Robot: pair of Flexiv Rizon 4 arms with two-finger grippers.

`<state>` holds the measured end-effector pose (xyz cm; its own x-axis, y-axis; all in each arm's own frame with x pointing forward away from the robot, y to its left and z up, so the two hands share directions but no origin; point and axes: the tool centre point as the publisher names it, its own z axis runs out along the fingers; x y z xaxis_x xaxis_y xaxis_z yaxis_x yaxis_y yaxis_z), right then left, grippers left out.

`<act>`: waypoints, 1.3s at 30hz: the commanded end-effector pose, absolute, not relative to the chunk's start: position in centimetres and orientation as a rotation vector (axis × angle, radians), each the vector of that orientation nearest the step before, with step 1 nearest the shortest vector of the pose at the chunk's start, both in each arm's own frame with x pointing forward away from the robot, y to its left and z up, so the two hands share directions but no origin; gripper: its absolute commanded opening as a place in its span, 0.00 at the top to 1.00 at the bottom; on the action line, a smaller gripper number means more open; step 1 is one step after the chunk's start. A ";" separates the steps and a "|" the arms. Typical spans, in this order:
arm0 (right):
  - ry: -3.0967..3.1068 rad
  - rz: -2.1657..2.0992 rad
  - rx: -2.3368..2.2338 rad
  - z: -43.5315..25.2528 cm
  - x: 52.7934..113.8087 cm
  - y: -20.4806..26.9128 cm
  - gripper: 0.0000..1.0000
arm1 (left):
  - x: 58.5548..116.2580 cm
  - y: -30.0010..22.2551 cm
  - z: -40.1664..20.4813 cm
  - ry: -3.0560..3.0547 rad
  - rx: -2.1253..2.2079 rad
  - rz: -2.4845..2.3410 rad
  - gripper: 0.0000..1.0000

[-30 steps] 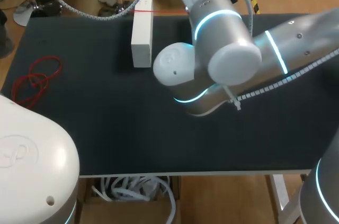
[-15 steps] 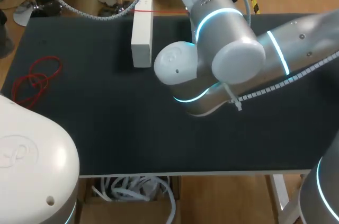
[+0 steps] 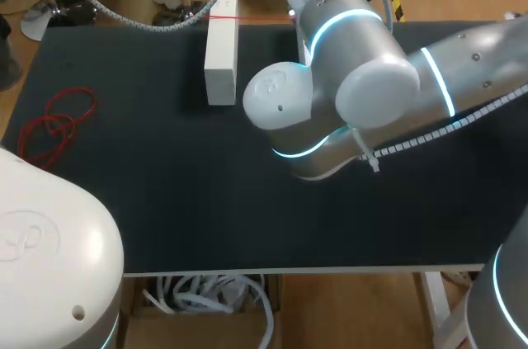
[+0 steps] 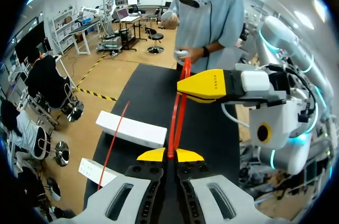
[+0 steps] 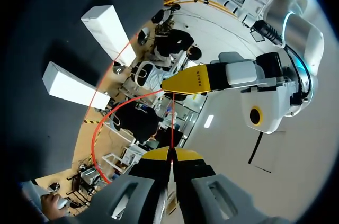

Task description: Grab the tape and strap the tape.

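The tape (image 4: 177, 108) runs taut in a straight line from the left gripper (image 4: 170, 155) to the right gripper (image 5: 170, 155), high above the worktop. Both sets of fingers are clenched on it. The wrist views show both grips. From overhead the right arm (image 3: 371, 77) hides them; the red stretch at the white box's far end is a separate line.

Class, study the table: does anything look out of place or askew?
Yes: a red strap lies in a loose tangle near the table's left edge, apart from the white box. Nothing looks spilled or damaged.
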<state>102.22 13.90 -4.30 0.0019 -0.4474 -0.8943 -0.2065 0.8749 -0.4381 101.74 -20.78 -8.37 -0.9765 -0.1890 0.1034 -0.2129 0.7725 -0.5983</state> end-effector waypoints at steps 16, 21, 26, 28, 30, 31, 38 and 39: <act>1.616 -0.280 -0.542 -3.8 103.5 14.1 1.00 | 101.6 -20.7 -8.4 -2.924 0.334 0.994 1.00; 1.629 -0.299 -0.542 -3.8 103.9 14.7 1.00 | 101.6 -20.7 -8.4 -2.924 0.334 0.994 1.00; 1.635 -0.292 -0.565 -3.7 103.6 14.7 1.00 | 101.6 -20.7 -8.4 -2.924 0.334 0.994 1.00; 1.636 -0.286 -0.575 -3.6 103.5 14.5 1.00 | 101.6 -20.7 -8.4 -2.924 0.334 0.994 1.00; 1.636 -0.284 -0.583 -3.6 103.5 14.2 1.00 | 101.6 -20.7 -8.4 -2.924 0.334 0.994 1.00; 1.636 -0.282 -0.587 -3.6 103.5 14.1 1.00 | 101.6 -20.7 -8.4 -2.924 0.334 0.994 1.00; 1.642 -0.278 -0.613 -3.5 103.7 13.3 1.00 | 101.6 -20.7 -8.4 -2.924 0.334 0.994 1.00; 1.642 -0.279 -0.616 -3.5 103.8 13.3 1.00 | 101.6 -20.7 -8.4 -2.924 0.334 0.994 1.00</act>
<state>103.68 13.90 -4.00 -0.0571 -0.5340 -0.8435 -0.2028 0.8335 -0.5140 101.74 -20.77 -8.37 -0.9765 -0.1890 0.1034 -0.2129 0.7725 -0.5983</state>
